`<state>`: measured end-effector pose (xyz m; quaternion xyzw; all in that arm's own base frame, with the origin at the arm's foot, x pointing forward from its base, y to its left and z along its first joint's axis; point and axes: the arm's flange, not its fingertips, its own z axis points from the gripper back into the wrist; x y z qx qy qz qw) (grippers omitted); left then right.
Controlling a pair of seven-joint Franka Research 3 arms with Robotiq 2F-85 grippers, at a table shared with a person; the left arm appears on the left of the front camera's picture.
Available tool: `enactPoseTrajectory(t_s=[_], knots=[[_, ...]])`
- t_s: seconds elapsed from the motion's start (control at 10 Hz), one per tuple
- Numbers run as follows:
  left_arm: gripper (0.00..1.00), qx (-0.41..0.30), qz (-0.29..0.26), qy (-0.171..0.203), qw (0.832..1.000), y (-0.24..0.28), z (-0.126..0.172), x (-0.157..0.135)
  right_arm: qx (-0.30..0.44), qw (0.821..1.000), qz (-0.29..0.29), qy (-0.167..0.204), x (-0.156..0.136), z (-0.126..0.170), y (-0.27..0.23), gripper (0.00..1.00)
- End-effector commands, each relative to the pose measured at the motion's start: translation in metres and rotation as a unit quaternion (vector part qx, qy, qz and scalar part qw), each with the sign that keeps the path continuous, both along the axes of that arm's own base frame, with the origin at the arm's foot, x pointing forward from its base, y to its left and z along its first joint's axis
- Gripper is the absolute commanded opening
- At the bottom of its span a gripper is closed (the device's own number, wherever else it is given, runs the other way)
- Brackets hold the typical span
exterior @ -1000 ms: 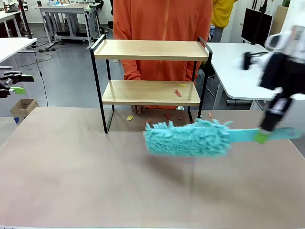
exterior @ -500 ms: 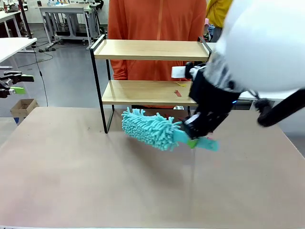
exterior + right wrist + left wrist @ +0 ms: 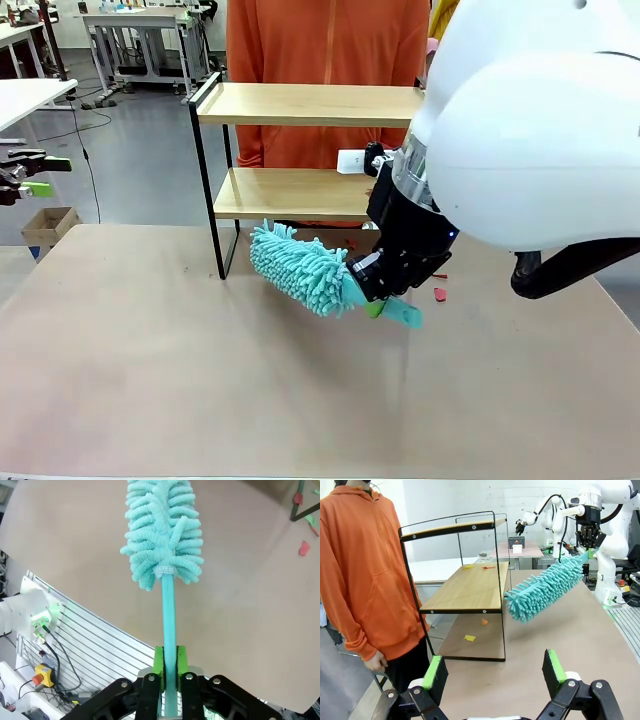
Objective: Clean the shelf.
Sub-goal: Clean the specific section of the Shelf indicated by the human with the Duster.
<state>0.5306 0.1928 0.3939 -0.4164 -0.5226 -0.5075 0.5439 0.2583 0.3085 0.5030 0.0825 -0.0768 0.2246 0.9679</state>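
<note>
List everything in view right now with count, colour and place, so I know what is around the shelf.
shelf: one, light wood boards in a black frame, far side of the table
duster: one, teal, tilted in the air, head close to the front of the shelf's lower tier
scraps: several, yellow, orange and red, on the lower board and on the table under and beside the shelf
table: one, beige, bearing the shelf
cardboard box: one, brown, on the floor past the table's left side
person: one, orange hoodie, standing behind the shelf
left gripper: black with green pads, open, holding nothing, off to the left
right gripper: black with green pads, shut on the duster's handle
</note>
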Motion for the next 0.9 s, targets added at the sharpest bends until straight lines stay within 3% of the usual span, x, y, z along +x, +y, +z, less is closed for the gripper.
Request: enactPoseTrajectory(t_s=[0.0,0.1,0.3,0.5,0.8], knots=[[1.00,-0.003,-0.003,-0.002,1.000,-0.001,0.003,-0.002,-0.003,1.000,0.011,-0.001,-0.001,0.006,-0.005,0.13],[1.00,-0.003,-0.003,-0.002,1.000,-0.001,0.003,-0.002,0.000,1.000,0.000,0.000,0.000,0.000,0.000,0.13],[1.00,-0.003,-0.003,-0.002,1.000,-0.001,0.003,-0.002,0.013,0.995,-0.094,-0.011,0.016,-0.027,0.042,0.13],[1.00,-0.003,-0.003,-0.002,1.000,-0.001,0.003,-0.002,0.023,0.991,-0.129,-0.033,0.025,-0.046,0.071,0.13],[1.00,-0.003,-0.003,-0.002,1.000,-0.001,0.003,-0.002,0.021,0.980,-0.176,-0.093,0.039,-0.080,0.127,0.13]])
